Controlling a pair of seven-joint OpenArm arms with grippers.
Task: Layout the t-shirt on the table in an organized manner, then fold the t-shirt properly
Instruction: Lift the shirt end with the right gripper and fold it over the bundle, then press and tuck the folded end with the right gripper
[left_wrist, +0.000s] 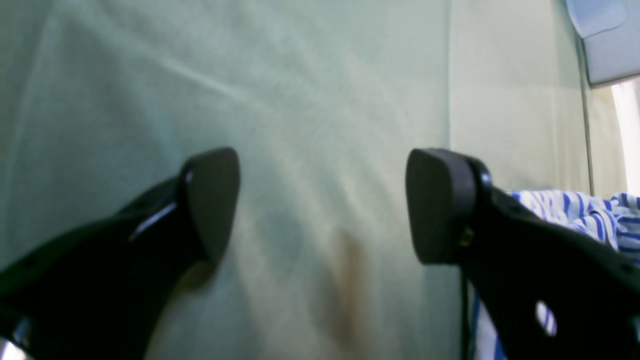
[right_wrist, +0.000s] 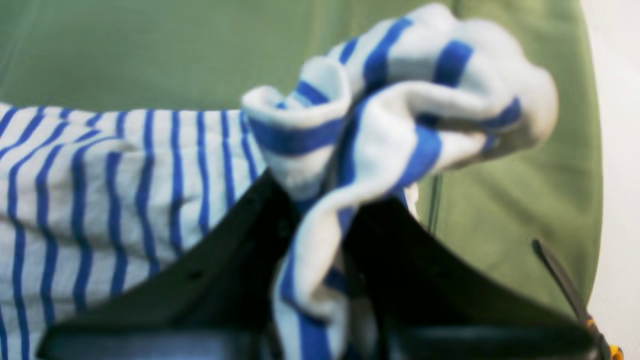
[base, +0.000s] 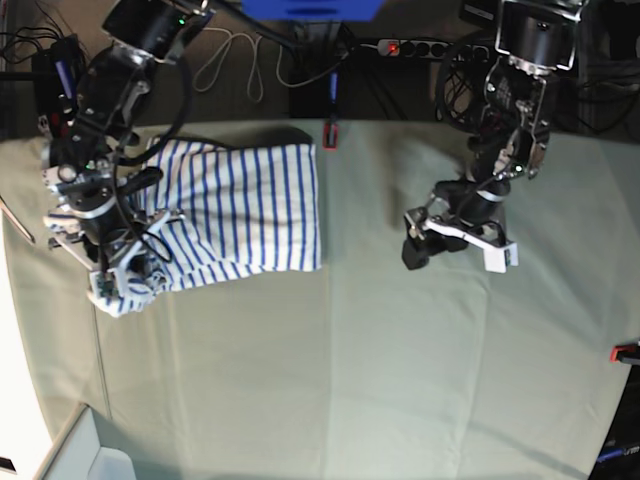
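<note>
The striped t-shirt (base: 240, 205) lies rumpled and partly doubled over at the far left of the table (base: 350, 350). My right gripper (base: 122, 283) is shut on a bunched edge of it at the shirt's near left corner. Up close, that wad of t-shirt (right_wrist: 390, 110) bulges out above the right gripper (right_wrist: 330, 220), and the rest spreads flat to the left. My left gripper (base: 411, 240) hovers open over bare table right of centre, well clear of the shirt. Its fingers (left_wrist: 212, 200) stand wide apart around nothing, with a bit of t-shirt (left_wrist: 590, 215) behind the right one.
A red clamp (base: 330, 135) sits on the far edge and another (base: 625, 352) on the right edge. A clamp with an orange tip (right_wrist: 600, 345) shows by the table's edge. A white box (base: 80, 455) stands at the near left corner. Cables and a power strip (base: 420, 47) lie behind the table.
</note>
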